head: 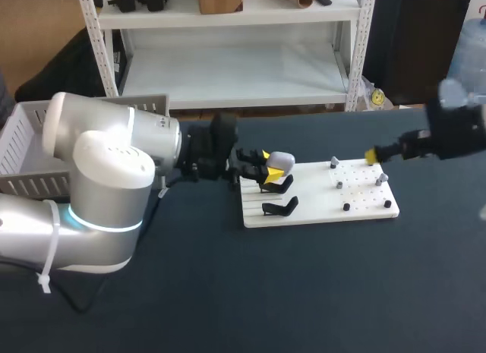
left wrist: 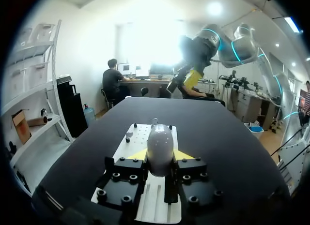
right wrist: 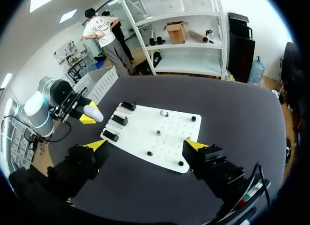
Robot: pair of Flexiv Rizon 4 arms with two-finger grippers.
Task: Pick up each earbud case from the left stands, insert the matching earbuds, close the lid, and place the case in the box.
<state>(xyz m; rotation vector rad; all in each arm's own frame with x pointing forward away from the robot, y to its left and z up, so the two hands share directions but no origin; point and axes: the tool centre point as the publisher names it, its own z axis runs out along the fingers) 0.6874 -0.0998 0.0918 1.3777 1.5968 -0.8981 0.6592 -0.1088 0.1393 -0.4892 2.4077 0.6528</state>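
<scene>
Earbud case: the pale earbud case (head: 281, 161) (left wrist: 160, 147) (right wrist: 92, 112) sits between the two yellow tips of the left gripper (head: 267, 165) (left wrist: 160, 155), and both tips press on its sides.
Where it is: over the left end of the white board (head: 311, 201), by the black stands (head: 277, 186) (right wrist: 119, 120).
Left gripper: closed around the case.
Right gripper: the right gripper (right wrist: 145, 145) is spread wide with nothing in it, and it hangs over the right end of the board.
Hard to see: I cannot tell if the case touches a stand. In the head view only one blurry yellow tip of the right gripper (head: 370, 156) shows.
Around: small pieces (head: 339, 185) (right wrist: 158, 132) dot the right half of the board. A white box (head: 23, 133) stands at the far left of the dark table (head: 304, 292), behind the left arm.
</scene>
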